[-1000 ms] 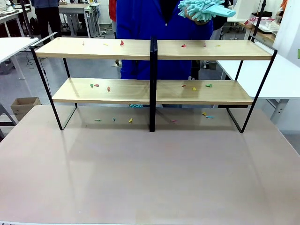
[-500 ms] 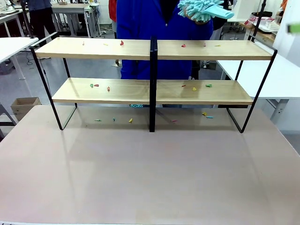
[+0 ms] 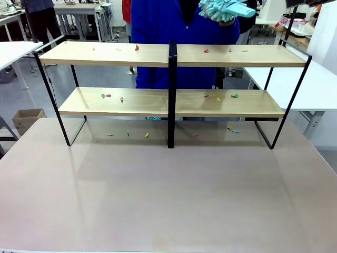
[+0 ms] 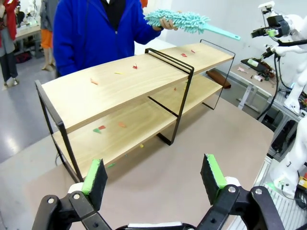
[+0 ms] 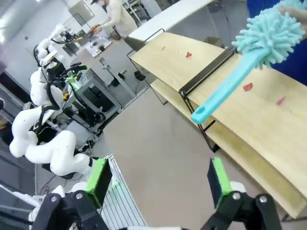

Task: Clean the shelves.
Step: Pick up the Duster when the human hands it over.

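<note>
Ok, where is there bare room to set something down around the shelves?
The table in front of the shelves is bare to its near edge. On both boards the stretches beside the centre post are free. Crowded: scraps dot each board farther out and the table strip under the rack; the person's duster hangs above the top right.

One shelves rack [image 3: 171,95], two boards [image 3: 142,103], one duster [image 3: 221,9], one person [image 3: 158,21].

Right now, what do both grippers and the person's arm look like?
The left gripper and right gripper match: black linked fingers with silver pivot pins, each tipped with a bright green pad, and white caps at the knuckles. The person's sleeve is bright blue, part of a blue jacket.
</note>
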Controlling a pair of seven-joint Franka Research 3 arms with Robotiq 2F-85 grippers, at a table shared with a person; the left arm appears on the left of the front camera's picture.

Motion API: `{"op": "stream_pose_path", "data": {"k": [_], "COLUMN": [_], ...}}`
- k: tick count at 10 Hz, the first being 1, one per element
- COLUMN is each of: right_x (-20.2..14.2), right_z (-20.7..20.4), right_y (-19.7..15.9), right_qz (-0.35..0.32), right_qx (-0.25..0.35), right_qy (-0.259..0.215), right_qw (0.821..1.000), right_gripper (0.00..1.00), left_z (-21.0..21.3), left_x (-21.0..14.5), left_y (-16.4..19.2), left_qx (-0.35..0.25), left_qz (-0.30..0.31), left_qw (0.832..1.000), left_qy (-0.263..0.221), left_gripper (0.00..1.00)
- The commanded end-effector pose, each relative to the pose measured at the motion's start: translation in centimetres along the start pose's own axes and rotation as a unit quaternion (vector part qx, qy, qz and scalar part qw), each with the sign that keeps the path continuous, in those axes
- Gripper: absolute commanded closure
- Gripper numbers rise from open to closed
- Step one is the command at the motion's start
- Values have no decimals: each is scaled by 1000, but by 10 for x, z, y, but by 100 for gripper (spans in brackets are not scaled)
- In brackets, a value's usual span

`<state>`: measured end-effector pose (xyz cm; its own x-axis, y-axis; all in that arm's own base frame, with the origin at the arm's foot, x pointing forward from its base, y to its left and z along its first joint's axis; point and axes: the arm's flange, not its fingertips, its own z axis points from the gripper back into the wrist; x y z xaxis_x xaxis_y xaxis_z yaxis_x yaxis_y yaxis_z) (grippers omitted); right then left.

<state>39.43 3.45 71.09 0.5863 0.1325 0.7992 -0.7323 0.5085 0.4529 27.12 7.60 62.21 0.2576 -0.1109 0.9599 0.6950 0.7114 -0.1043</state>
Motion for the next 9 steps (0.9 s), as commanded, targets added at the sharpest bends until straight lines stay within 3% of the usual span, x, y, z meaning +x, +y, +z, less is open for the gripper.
{"op": "stream_pose_path", "data": {"k": [1, 2, 3, 6, 9], "right_x": [19, 39, 67, 109, 120], "right_z": [-11, -19, -37, -76, -106], "right_y": [-2, -12, -25, -44, -67], "right_qz": [-80, -156, -200, -258, -303], "right_qx": [-53, -71, -83, -50, -69], "right_qy": [2, 54, 67, 92, 121], "right_qw": [995, 984, 974, 961, 943], "right_gripper": [0, 0, 0, 0, 0], "left_z": [0, 0, 0, 0, 0], "left_x": [0, 0, 0, 0, 0], "left_y": [0, 0, 0, 0, 0], "left_qx": [-4, -4, -4, -4, -4], "left_qz": [2, 2, 2, 2, 2], "left_qw": [1000, 1000, 1000, 1000, 1000], "left_qy": [-1, -1, -1, -1, -1], "left_gripper": [0, 0, 0, 0, 0]}}
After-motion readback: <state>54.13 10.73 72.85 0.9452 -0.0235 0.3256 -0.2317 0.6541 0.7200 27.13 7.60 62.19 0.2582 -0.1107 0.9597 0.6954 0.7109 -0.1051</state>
